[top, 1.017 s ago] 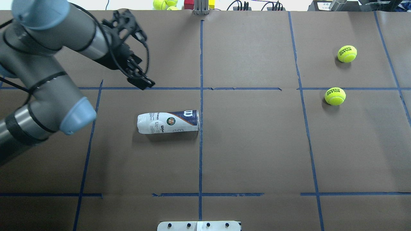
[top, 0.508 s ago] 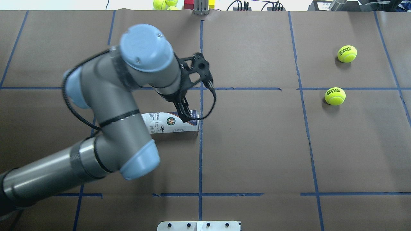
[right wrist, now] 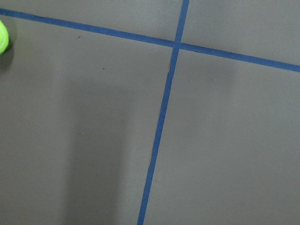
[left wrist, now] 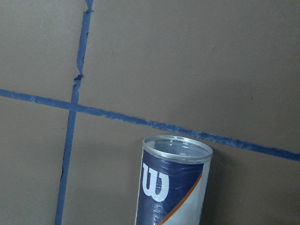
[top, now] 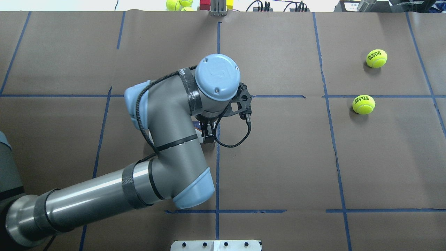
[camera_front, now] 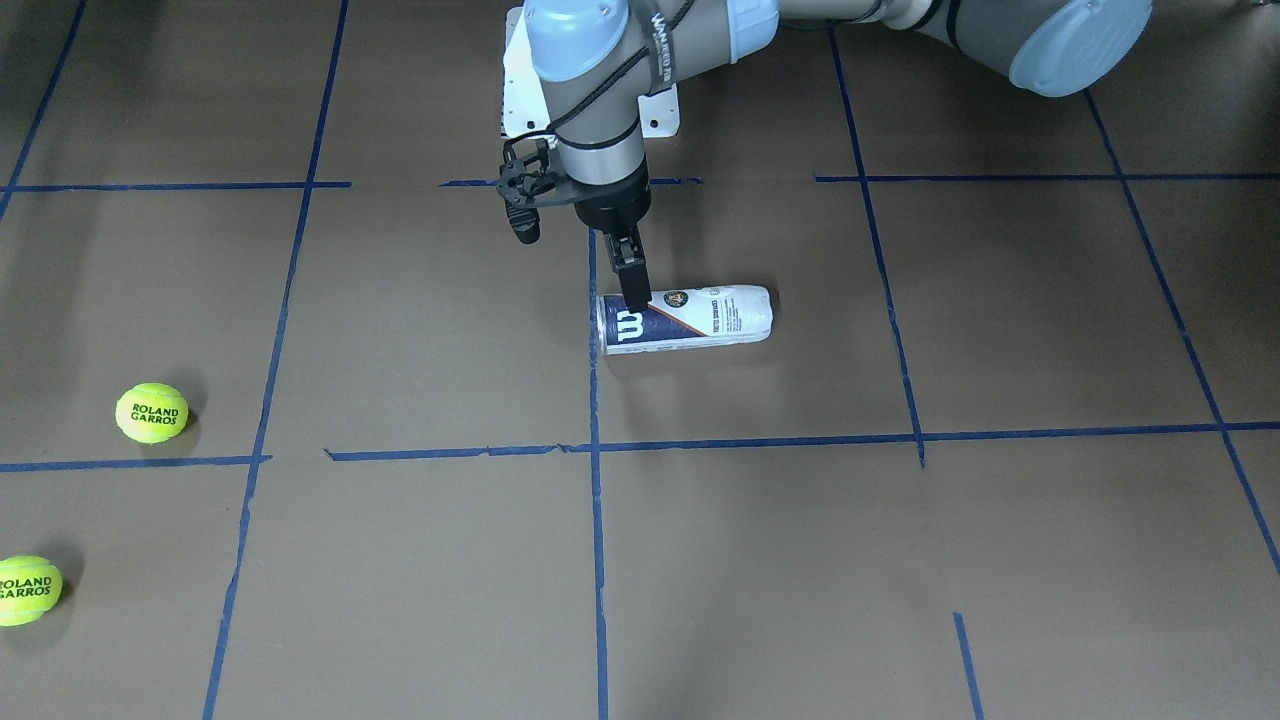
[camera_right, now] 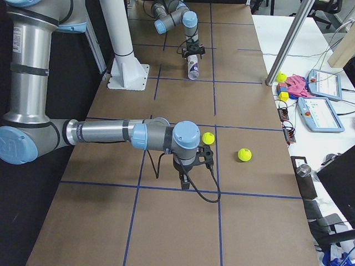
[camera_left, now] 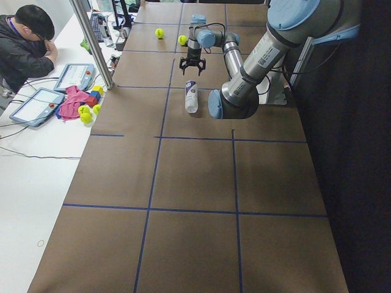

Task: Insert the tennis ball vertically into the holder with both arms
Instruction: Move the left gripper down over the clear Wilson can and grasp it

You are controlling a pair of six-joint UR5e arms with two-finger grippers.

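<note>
Two tennis balls (top: pixel 376 58) (top: pixel 363 104) on the table (top: pixel 278 157), one holder (camera_front: pixel 690 318), two arms (top: pixel 167 139) (camera_right: pixel 111 133).

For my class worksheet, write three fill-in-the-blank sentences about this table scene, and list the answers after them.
The clear plastic tube with a white and navy label lies on its ___.
The robot's ___ black gripper hangs over the tube's open end.
Exactly ___ yellow-green tennis balls rest on the brown paper table cover.
Answers: side; left; two.

Overhead, the left arm (top: pixel 167 139) hid nearly all the holder (left wrist: pixel 171 187); the left wrist view cropped its lower part. A tennis ball (right wrist: pixel 2 36) was clipped at the right wrist view's left edge. On the right gripper (camera_right: pixel 184 184) you couldn't read the jaws.
</note>
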